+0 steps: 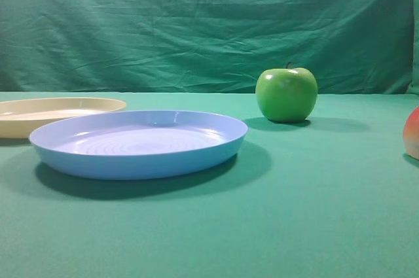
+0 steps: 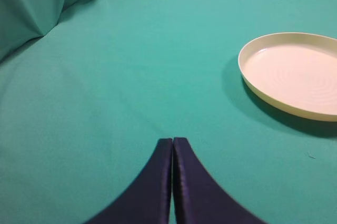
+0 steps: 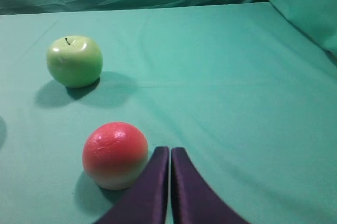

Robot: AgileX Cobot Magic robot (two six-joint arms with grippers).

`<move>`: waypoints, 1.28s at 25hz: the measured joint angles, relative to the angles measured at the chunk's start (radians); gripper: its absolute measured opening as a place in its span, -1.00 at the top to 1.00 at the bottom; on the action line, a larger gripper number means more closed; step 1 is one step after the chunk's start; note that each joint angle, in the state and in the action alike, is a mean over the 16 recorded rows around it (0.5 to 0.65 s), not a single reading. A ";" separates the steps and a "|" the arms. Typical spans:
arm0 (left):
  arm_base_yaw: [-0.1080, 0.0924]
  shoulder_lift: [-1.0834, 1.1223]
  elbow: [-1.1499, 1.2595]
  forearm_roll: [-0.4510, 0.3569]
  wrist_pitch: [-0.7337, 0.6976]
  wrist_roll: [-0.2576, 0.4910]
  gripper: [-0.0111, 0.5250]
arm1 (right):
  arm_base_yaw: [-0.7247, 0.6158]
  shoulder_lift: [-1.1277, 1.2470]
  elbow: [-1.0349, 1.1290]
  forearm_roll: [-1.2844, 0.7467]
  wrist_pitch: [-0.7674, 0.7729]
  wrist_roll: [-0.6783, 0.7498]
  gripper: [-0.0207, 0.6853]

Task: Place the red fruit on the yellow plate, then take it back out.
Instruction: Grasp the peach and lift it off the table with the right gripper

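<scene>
Red fruit (image 3: 115, 154) on green counter (image 3: 221, 76), just beside right gripper (image 3: 170, 153) | both jaws closed, empty | yellow plate (image 2: 295, 76) seemingly bare.

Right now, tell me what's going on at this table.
Nothing is being handled yet. The red fruit sits on the green cloth, just left of the shut right gripper, untouched. The yellow plate is empty, with the left gripper shut and holding nothing some way from it. A blue plate and a green apple also sit on the cloth.
</scene>
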 joint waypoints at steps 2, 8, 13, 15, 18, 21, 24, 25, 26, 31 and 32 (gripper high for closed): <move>0.000 0.000 0.000 0.000 0.000 0.000 0.96 | 0.000 0.001 -0.013 0.019 -0.035 0.002 0.94; 0.000 0.000 0.000 0.000 0.000 0.000 0.96 | 0.000 0.054 -0.116 0.069 -0.074 0.001 0.94; 0.000 0.000 0.000 0.000 0.000 0.000 0.96 | 0.000 0.181 -0.252 0.077 0.045 -0.025 0.94; 0.000 0.000 0.000 0.000 0.000 0.000 0.96 | 0.000 0.250 -0.312 0.077 0.123 -0.044 0.94; 0.000 0.000 0.000 0.000 0.000 0.000 0.96 | 0.003 0.366 -0.388 0.076 0.231 -0.077 0.94; 0.000 0.000 0.000 0.000 0.000 0.000 0.96 | 0.014 0.480 -0.442 0.076 0.319 -0.127 0.94; 0.000 0.000 0.000 0.000 0.000 0.000 0.96 | 0.033 0.583 -0.474 0.081 0.382 -0.192 0.89; 0.000 0.000 0.000 0.000 0.000 0.000 0.96 | 0.041 0.614 -0.482 0.083 0.398 -0.215 0.85; 0.000 0.000 0.000 0.000 0.000 0.000 0.96 | 0.050 0.643 -0.487 0.086 0.410 -0.237 0.80; 0.000 0.000 0.000 0.000 0.000 0.000 0.96 | 0.096 0.771 -0.499 0.111 0.426 -0.330 0.31; 0.000 0.000 0.000 0.000 0.000 0.000 0.96 | 0.105 0.795 -0.500 0.118 0.423 -0.347 0.20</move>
